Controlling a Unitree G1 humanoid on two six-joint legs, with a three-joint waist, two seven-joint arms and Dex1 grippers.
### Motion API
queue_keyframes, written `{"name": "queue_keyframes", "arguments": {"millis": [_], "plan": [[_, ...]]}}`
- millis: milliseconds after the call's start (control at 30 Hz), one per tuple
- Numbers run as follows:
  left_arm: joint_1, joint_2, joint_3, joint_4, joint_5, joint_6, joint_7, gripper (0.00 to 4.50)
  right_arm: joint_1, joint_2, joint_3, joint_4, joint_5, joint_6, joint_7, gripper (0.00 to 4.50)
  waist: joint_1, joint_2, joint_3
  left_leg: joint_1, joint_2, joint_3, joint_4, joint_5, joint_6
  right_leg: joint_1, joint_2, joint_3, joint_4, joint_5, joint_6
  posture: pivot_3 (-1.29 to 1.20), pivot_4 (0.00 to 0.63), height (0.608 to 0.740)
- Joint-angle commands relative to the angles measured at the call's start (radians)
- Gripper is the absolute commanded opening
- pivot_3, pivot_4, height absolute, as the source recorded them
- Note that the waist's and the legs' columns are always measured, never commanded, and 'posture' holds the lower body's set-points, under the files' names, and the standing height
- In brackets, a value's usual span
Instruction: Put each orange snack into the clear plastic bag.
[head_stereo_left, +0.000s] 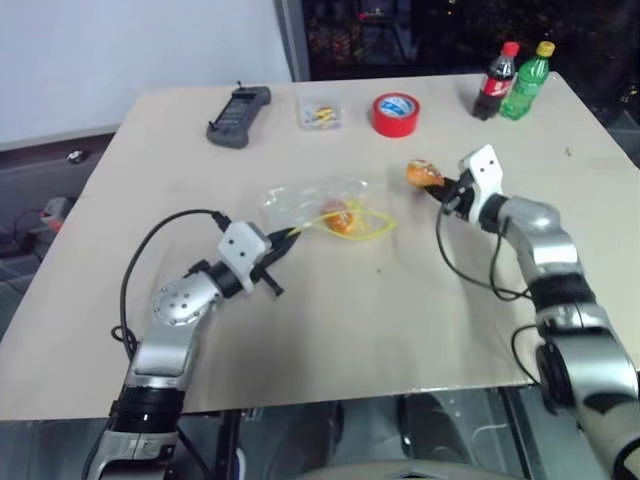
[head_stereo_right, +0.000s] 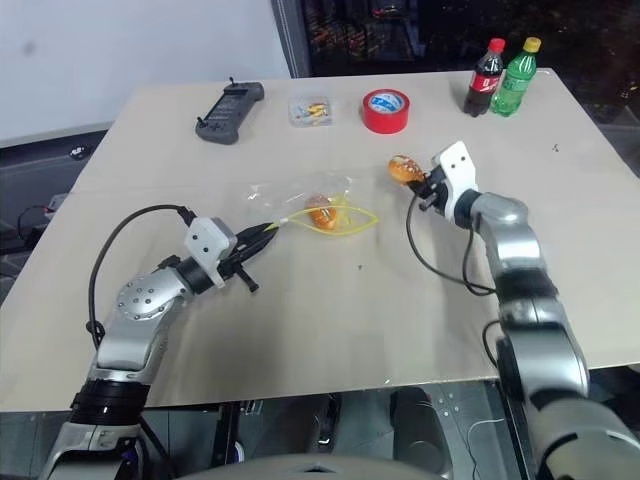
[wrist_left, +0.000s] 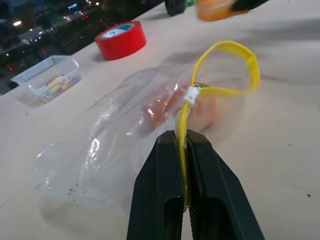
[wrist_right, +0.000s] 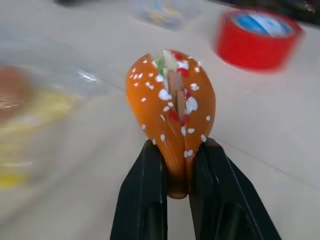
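The clear plastic bag (head_stereo_left: 310, 204) lies crumpled at the table's middle, its yellow seal strip (wrist_left: 225, 70) looped open toward the right. One orange snack (head_stereo_left: 341, 219) rests inside the bag near the mouth. My left gripper (wrist_left: 183, 145) is shut on the yellow strip, holding the bag's edge. To the right of the bag, my right gripper (head_stereo_left: 443, 186) is shut on the other orange snack (wrist_right: 171, 117), a burger-shaped bun with white flecks, held just above the table.
At the table's far side stand a red tape roll (head_stereo_left: 396, 113), a small clear box of yellow bits (head_stereo_left: 321, 113), a black handheld controller (head_stereo_left: 238, 115), a cola bottle (head_stereo_left: 496, 81) and a green bottle (head_stereo_left: 528, 79).
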Motion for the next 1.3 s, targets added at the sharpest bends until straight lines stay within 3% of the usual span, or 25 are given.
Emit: {"name": "queue_keyframes", "arguments": {"millis": [33,133,233,733,1067,1300], "plan": [[-0.011,0.015,0.025,-0.029,-0.030,-0.012,-0.021,0.00,0.125,-0.037,0.043,-0.484,0.126,0.277,0.008,0.54,-0.004,0.000,0.000,0.000,0.000,0.001,0.000,0.000,0.000,-0.001,0.000,0.000,0.000,0.000,0.000,0.00,0.150,0.740],[-0.014,0.020,0.027,-0.028,-0.040,-0.016,-0.037,0.00,0.207,-0.023,0.096,-0.672,0.141,0.393,-0.053,0.54,-0.007,0.000,0.000,0.001,0.001,0.001,0.000,0.000,0.000,0.000,0.000,0.001,0.001,0.000,0.000,0.00,0.150,0.740],[-0.019,0.022,0.026,-0.024,-0.043,-0.020,-0.047,0.00,0.224,0.030,0.149,-0.710,0.114,0.456,-0.142,0.54,-0.005,0.000,0.000,0.001,0.001,0.001,0.001,0.000,0.000,0.001,0.000,0.000,0.001,0.000,0.000,0.00,0.150,0.740],[0.047,0.036,-0.003,-0.060,-0.029,-0.074,-0.105,0.00,0.118,0.214,0.286,-0.475,-0.007,0.449,-0.306,0.54,-0.007,0.000,0.000,0.002,0.001,0.001,0.004,0.000,0.000,0.002,0.001,0.000,0.002,0.000,0.000,0.00,0.150,0.740],[0.092,0.039,-0.001,-0.059,-0.021,-0.100,-0.101,0.00,0.058,0.415,0.170,-0.325,0.013,0.480,-0.443,0.54,-0.003,0.000,0.000,0.002,0.000,0.000,0.004,0.000,0.000,0.002,0.000,-0.001,0.002,0.000,0.000,0.00,0.150,0.740],[0.118,0.040,0.005,-0.064,-0.031,-0.116,-0.104,0.00,0.043,0.438,0.090,-0.274,0.024,0.503,-0.495,0.54,-0.006,0.000,0.000,0.002,0.000,0.000,0.003,0.000,0.000,0.001,0.001,-0.001,0.003,0.000,0.000,0.00,0.150,0.740]]}}
